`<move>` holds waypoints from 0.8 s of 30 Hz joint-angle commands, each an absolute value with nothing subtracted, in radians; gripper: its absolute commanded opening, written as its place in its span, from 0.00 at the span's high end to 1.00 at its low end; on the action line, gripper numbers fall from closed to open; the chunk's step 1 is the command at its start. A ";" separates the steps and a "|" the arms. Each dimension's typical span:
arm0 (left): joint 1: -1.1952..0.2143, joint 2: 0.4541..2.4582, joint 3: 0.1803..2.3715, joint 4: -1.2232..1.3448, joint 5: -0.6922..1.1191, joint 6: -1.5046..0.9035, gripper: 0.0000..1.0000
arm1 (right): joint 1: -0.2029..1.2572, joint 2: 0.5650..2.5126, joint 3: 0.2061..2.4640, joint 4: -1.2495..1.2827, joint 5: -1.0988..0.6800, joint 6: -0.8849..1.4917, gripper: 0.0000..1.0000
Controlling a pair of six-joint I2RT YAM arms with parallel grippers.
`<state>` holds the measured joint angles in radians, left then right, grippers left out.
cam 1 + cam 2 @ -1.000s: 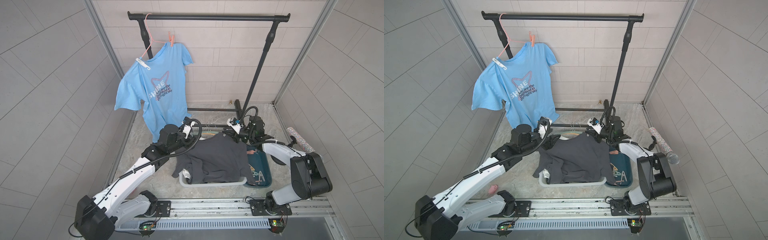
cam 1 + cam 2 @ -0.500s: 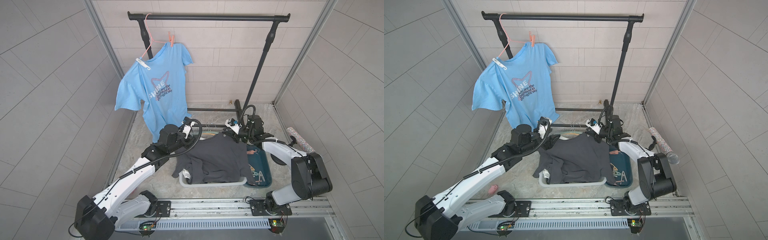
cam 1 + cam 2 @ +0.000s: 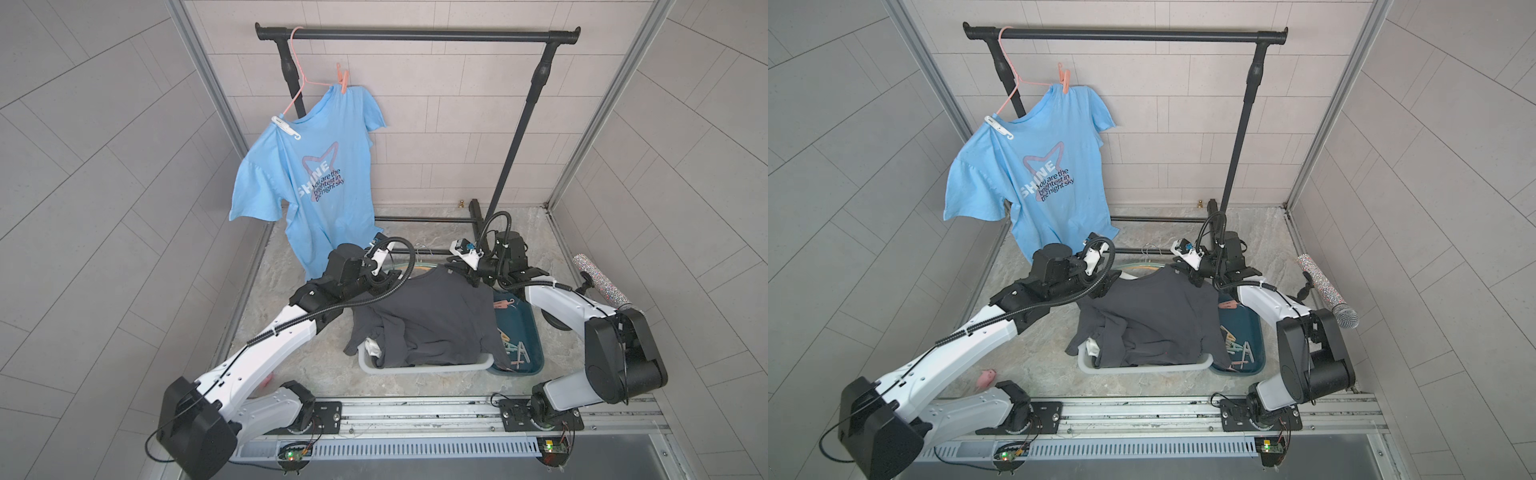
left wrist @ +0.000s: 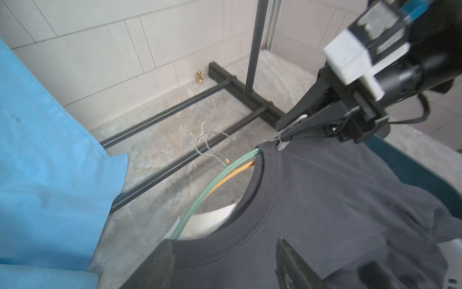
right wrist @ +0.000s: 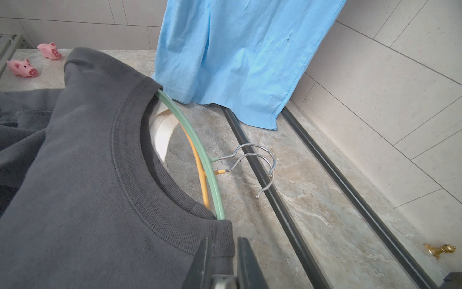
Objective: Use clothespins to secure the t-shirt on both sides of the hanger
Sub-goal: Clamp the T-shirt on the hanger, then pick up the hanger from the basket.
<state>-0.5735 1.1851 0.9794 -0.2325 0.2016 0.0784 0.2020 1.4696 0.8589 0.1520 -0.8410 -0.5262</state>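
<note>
Pegging of the dark grey cotton t-shirt (image 4: 337, 200) is in hand at one shoulder only. The shirt lies over a pale grey plastic basket (image 3: 419, 369) mid-surface, collar toward the far edge, threaded on a mint-green plastic hanger (image 4: 213, 192). Right tool (image 4: 283, 133) is clamped on a white plastic clothespin (image 4: 283, 145), whose nose sits at the collar where fabric meets hanger, judged to be the fixing point. Whether it bites yet cannot be told. Left tool (image 4: 227, 265) stands wide, fingers empty above the shirt near the opposite side of the collar. Right arm is folded, elbow high, from the near right corner. Left arm reaches long and low from the near left corner.
</note>
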 commanded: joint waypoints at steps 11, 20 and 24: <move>-0.577 1.588 1.347 -0.587 0.000 0.443 0.38 | 0.203 1.437 0.827 0.168 -0.843 -0.511 0.99; -0.575 1.724 1.449 -0.668 -0.063 0.573 0.40 | 0.211 1.427 0.824 0.156 -0.843 -0.512 0.99; -0.575 1.749 1.460 -0.669 -0.072 0.581 0.46 | 0.214 1.420 0.823 0.136 -0.838 -0.524 0.99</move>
<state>-0.5743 1.7374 1.4338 -0.6315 -0.0448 0.5453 0.2066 1.4506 0.8429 0.1703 -0.8360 -0.5045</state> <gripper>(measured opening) 0.553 0.169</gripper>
